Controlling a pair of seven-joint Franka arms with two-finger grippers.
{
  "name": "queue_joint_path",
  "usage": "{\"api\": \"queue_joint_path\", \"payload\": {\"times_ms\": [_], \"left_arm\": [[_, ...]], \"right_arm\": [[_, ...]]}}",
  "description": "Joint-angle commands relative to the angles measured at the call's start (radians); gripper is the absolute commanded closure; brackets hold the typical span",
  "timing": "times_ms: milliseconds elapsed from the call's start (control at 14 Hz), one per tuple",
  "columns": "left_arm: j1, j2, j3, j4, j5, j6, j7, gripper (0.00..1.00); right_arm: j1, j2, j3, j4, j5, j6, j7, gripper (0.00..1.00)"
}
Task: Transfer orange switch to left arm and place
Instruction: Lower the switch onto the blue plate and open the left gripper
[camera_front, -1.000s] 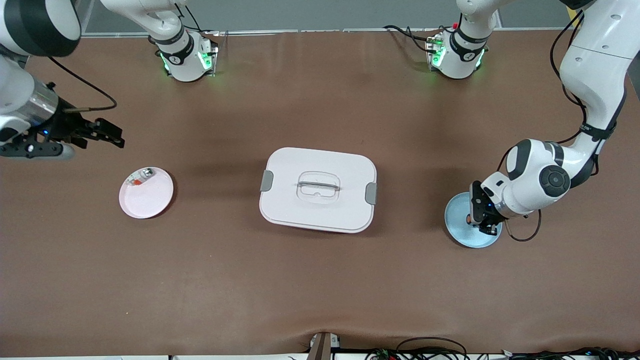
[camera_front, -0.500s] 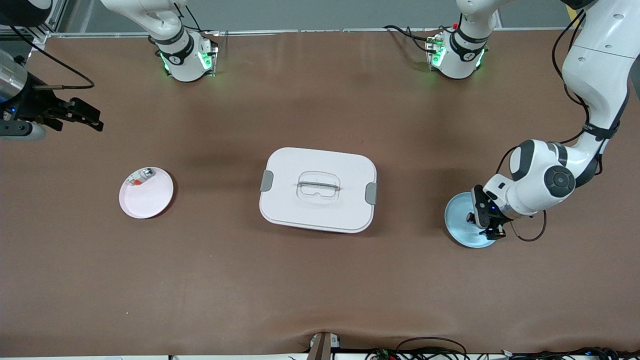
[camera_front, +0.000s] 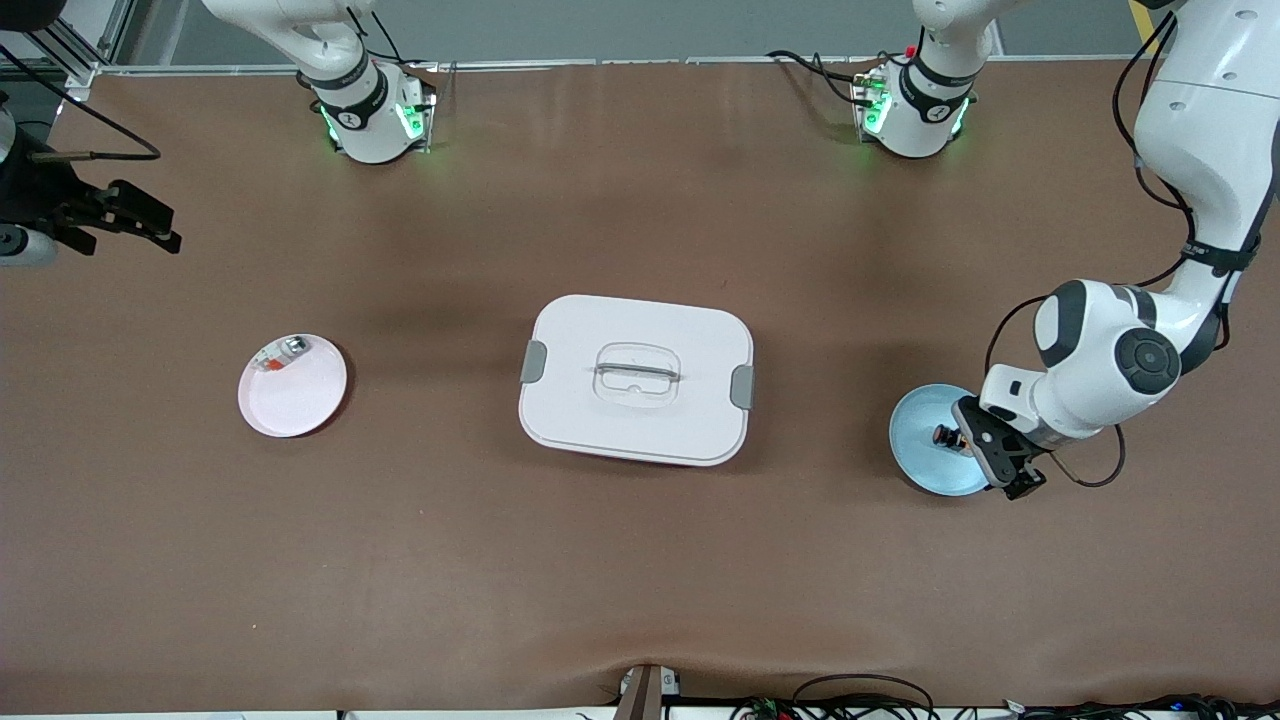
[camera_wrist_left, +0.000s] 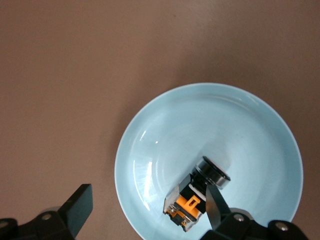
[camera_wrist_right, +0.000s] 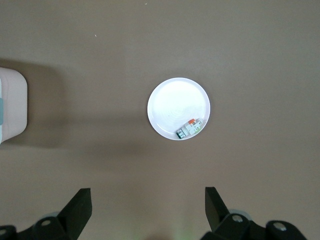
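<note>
Left gripper (camera_front: 985, 452) hung spread over the blue plate (camera_front: 915, 460) lower right, rising from the orange switch (camera_front: 942, 436) it had just released; right gripper (camera_front: 140, 218), spread, waited upper left.

The orange switch (camera_wrist_left: 197, 196) lies on its side; the white latched box (camera_front: 636, 378) sits shut mid-table.

My arms (camera_front: 1190, 130) are glossy white shells with black joint bands and round black caps. Thin black cables loop along them. My bases (camera_front: 370, 115) glow green. Both grippers (camera_front: 985, 455) are matte black, with visible screws.
</note>
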Motion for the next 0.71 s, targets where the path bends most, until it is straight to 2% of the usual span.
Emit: {"api": "queue_joint_path", "payload": {"times_ms": [0, 357, 643], "left_arm": [[0.004, -0.055, -0.035, 0.029, -0.024, -0.103, -0.142, 0.0], [0.004, -0.115, -0.104, 0.142, -0.025, -0.317, -0.5, 0.0], [0.001, -0.228, -0.115, 0.15, -0.056, -0.397, -0.776, 0.0]], "right_arm": [[-0.02, 0.016, 0.018, 0.045, -0.013, -0.034, -0.01, 0.0], [-0.02, 0.026, 0.018, 0.053, -0.012, -0.034, -0.011, 0.0], [-0.02, 0.026, 0.018, 0.059, -0.013, -0.034, -0.011, 0.0]]}}
